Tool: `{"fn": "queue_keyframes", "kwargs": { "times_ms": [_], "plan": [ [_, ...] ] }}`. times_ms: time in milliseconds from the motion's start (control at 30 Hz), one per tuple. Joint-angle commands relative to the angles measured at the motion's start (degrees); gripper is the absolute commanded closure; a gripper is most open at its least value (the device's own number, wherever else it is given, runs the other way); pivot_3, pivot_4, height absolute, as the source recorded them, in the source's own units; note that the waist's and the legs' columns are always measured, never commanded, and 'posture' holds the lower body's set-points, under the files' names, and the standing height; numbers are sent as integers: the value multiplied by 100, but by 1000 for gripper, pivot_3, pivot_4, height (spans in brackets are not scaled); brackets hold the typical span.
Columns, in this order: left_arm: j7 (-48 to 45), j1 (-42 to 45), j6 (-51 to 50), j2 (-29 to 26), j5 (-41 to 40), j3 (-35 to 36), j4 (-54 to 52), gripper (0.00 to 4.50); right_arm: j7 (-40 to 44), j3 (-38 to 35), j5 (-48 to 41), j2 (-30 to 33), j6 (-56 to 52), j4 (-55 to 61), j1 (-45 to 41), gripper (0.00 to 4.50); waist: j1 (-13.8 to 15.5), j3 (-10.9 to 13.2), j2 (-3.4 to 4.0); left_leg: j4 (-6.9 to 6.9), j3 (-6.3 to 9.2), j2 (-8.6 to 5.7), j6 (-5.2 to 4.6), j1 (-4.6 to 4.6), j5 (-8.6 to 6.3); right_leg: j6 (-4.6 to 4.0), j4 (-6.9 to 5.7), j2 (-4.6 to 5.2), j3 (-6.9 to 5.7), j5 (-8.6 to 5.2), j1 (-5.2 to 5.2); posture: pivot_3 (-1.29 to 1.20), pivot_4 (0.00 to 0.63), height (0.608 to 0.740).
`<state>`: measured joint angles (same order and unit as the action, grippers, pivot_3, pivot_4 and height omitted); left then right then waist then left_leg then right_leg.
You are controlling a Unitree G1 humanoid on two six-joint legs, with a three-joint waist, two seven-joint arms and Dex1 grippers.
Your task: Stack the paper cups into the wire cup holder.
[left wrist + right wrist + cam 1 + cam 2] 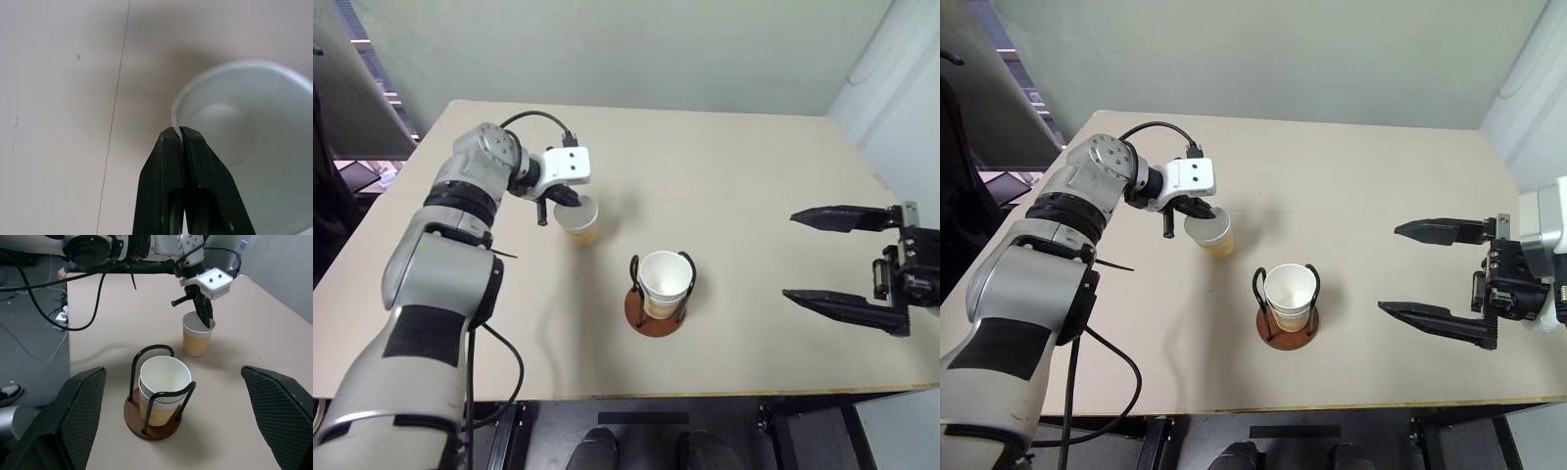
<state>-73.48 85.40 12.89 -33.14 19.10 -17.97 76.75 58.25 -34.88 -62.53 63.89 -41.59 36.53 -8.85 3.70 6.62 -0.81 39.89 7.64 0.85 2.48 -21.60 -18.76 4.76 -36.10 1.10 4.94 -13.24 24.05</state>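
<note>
1. left arm (460, 235): silver-grey rounded shells with black bands at the joints.
2. a black cable (536, 118) loops into a white boxy wrist camera housing (567, 164) with two dark dots.
3. right gripper (847, 262): two long black tapered fingers with textured pads.

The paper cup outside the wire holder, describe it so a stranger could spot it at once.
On the beige table, look left of the wire cup holder near the front edge. The loose paper cup stands alone there; unlike the stacked cups, the left hand pinches its rim.
</note>
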Motion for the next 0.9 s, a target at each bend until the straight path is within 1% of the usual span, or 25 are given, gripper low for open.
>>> {"fn": "queue_keyframes", "kwargs": {
  "times_ms": [33,67,100,167,200,233,267,300,333,367,433,500,533,567,600,667,767,800,900],
  "plan": [
    [-979,615,221,47,-695,609,-368,4483,24,-31,54,101,124,-37,-150,0,4,0,-1,10,-8,-33,-3,-10,-2,2,5,-22,-3,0,4,0,150,740],
    [-1278,704,223,119,-887,759,-431,4483,33,-4,72,104,128,-59,-180,0,15,-1,-1,11,-19,-21,-4,-23,-2,3,2,-23,-9,1,16,0,150,740],
    [-1586,783,207,223,-1251,821,-565,4483,48,0,76,111,122,-64,-197,0,21,1,2,15,0,-12,-7,-33,-3,8,7,6,-4,3,21,0,150,740],
    [-1868,785,165,333,-2085,518,-1070,4483,105,-59,48,128,89,-43,-174,0,36,-1,2,16,-30,-34,-22,-34,-6,11,9,-4,-16,3,18,0,150,740],
    [-1902,751,134,327,-2382,335,-1268,4483,119,-69,42,133,81,-40,-174,0,34,1,9,18,-2,-23,-28,-35,-8,17,8,32,5,3,14,0,150,740],
    [-1902,625,-21,238,-2883,-65,-1741,4483,140,-142,4,138,54,-31,-153,0,30,0,8,22,-37,-53,-32,-35,-8,21,10,11,-8,4,9,0,150,740],
    [-1902,482,-164,100,-3393,-517,-2261,4483,148,-212,-25,141,30,-19,-135,0,28,1,10,26,-31,-35,-39,-35,-12,30,8,34,1,9,11,0,150,740],
    [-1902,385,-280,-37,-3809,-887,-2654,4483,153,-261,-45,143,12,-10,-121,0,7,-1,15,28,-28,-33,-41,-35,-11,37,6,31,7,12,12,0,150,740],
    [-1902,317,-351,-185,-4180,-1235,-2987,4483,149,-296,-62,144,-4,1,-112,0,4,-3,13,29,-75,-77,-42,-36,-11,42,7,15,7,15,11,0,150,740],
    [-1902,288,-381,-321,-4460,-1519,-3220,4483,136,-315,-75,146,-18,12,-111,0,-10,-1,20,27,-51,-34,-46,-33,-11,47,-6,22,9,18,11,0,150,740],
    [-1902,282,-340,-620,-5066,-2212,-3781,4483,110,-456,-100,156,-77,51,-49,0,-25,-2,21,29,-70,-48,-47,-29,-10,49,8,19,14,20,14,0,150,740],
    [-1902,379,-192,-724,-5409,-2738,-4030,4483,90,-603,-121,162,-138,97,30,0,-33,-3,24,35,-49,-39,-47,-29,-10,49,5,34,22,20,13,0,150,740],
    [-1902,442,-137,-735,-5535,-2938,-4083,4483,71,-654,-141,159,-161,127,63,0,-24,-4,23,35,-48,-36,-47,-25,-10,49,1,24,15,20,11,0,150,740],
    [-1902,497,-94,-750,-5643,-3093,-4108,4483,58,-688,-159,157,-178,149,86,0,-24,-4,24,38,-41,-30,-48,-25,-10,49,2,50,22,21,9,0,150,740],
    [-1902,552,-52,-742,-5734,-3237,-4140,4483,39,-729,-180,150,-197,178,114,0,-11,-4,24,38,-58,-46,-50,-26,-8,49,1,27,10,20,4,0,150,740],
    [-1902,641,20,-746,-5905,-3467,-4194,4483,5,-799,-216,137,-226,229,162,0,-7,-4,24,39,-31,-41,-53,-27,-7,49,4,45,14,20,1,0,150,740],
    [-1902,755,96,-807,-6137,-3865,-4418,4483,-36,-950,-256,99,-275,315,281,0,-6,-4,25,36,-32,-47,-55,-30,-9,49,9,57,14,20,-1,0,150,740],
    [-1902,785,154,-823,-6140,-4001,-4443,4483,-54,-993,-269,92,-282,337,317,0,-6,-4,25,34,-35,-52,-56,-30,-9,49,10,47,8,20,-1,0,150,740],
    [-1902,850,254,-839,-6211,-4213,-4434,4483,-122,-1054,-289,70,-283,399,409,0,-10,-4,25,32,-35,-54,-57,-30,-9,49,10,59,9,20,-1,0,150,740]
  ]
}}
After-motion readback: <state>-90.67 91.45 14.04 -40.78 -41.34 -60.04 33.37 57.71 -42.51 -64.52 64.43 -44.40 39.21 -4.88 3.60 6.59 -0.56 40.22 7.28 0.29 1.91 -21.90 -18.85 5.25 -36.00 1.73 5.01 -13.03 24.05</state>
